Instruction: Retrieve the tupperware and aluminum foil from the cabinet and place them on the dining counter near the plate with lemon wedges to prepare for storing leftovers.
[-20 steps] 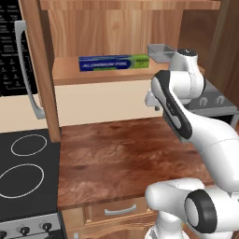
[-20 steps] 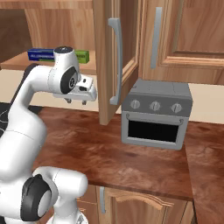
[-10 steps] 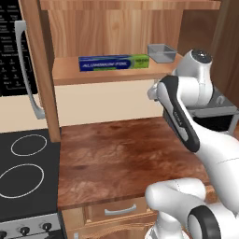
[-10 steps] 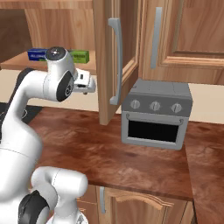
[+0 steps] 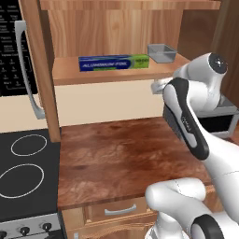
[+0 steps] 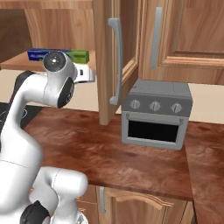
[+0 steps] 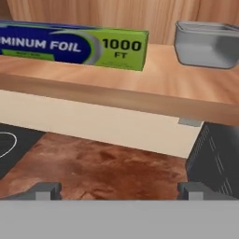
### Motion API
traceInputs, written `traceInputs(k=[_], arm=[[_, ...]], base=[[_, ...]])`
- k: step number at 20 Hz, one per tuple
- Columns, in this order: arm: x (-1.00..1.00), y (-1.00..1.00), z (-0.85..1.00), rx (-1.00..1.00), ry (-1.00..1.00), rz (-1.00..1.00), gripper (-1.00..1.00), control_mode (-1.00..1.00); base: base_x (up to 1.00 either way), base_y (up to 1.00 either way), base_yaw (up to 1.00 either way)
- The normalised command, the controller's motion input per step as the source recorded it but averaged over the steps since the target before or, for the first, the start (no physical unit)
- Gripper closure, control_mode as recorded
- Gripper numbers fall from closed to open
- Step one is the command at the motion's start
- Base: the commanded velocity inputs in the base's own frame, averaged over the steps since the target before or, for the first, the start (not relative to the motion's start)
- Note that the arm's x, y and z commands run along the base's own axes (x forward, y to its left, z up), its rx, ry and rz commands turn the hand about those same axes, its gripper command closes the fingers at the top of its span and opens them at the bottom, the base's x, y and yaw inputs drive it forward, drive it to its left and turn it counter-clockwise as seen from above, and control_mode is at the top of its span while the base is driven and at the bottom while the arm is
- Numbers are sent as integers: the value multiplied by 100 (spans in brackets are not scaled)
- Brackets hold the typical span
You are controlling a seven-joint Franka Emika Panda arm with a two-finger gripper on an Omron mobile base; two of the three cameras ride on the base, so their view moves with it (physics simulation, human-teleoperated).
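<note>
The aluminum foil, a long blue carton with a green end, lies on the plank shelf of the cabinet. The grey tupperware stands to its right on the same shelf. My gripper hangs in front of the shelf edge, a little below it, facing the shelf. The hand view shows the aluminum foil at upper left and the tupperware at upper right. My gripper is open wide with nothing between its fingertips. The dining counter and the plate with lemon wedges are out of view.
The open cabinet door hangs just right of my gripper. A grey toaster oven stands on the wood worktop below. A black stovetop and a microwave are to the left.
The jaws have spread wider. The wrist has swung to the right and the hand has risen slightly in front of the shelf. Foil and tupperware have not moved.
</note>
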Motion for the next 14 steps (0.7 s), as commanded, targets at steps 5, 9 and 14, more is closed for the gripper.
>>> traceInputs(k=[5,9,14], arm=[[10,0,46,-1,-3,7,-100,-100],[23,0,44,-2,0,4,-100,-100],[26,1,18,-5,0,3,-100,-100]], base=[[0,0,0],[0,0,0],[0,0,0]])
